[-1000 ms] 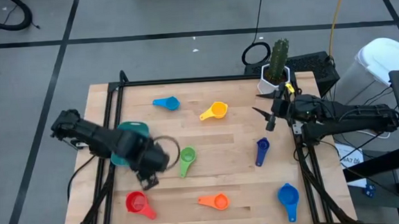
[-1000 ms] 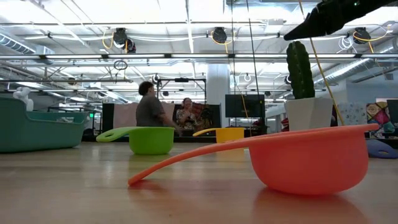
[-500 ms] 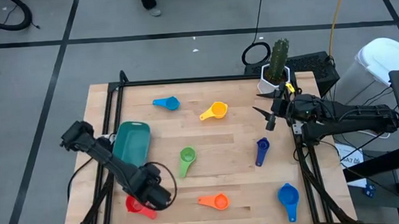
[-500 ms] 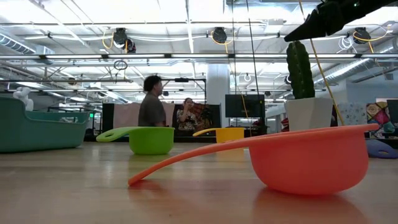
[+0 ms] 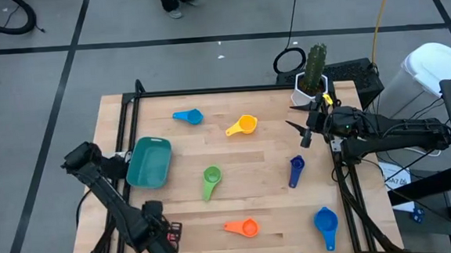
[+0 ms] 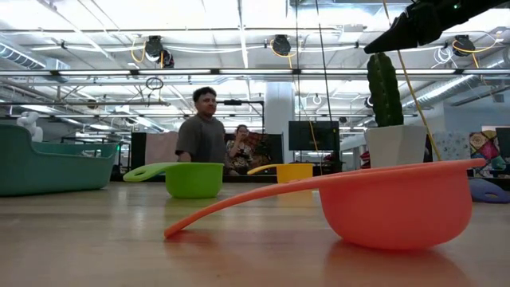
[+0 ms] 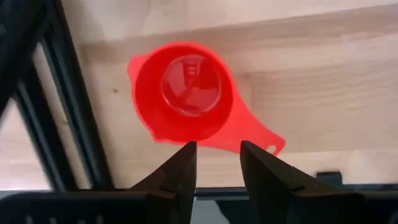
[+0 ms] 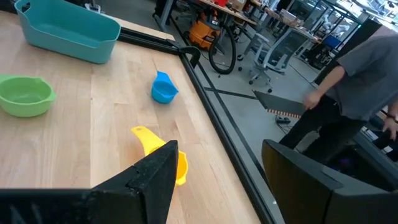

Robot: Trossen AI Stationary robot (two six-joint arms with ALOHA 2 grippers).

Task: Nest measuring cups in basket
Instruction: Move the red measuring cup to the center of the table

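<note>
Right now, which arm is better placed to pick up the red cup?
Left. Its end effector hangs open directly over the red cup at the table's near-left corner; the right end effector waits across the table by the cactus pot.

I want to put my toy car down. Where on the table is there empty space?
Bare wood lies in the middle, between the green cup and the dark blue cup. The near-left corner is crowded: the left hand hangs over the red cup.

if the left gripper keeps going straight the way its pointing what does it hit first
Most likely the red measuring cup. The left gripper hangs over the table's near-left corner, fingers open and aimed down at the cup's rim near its handle. Depth is hard to judge, but nothing lies between them.
</note>
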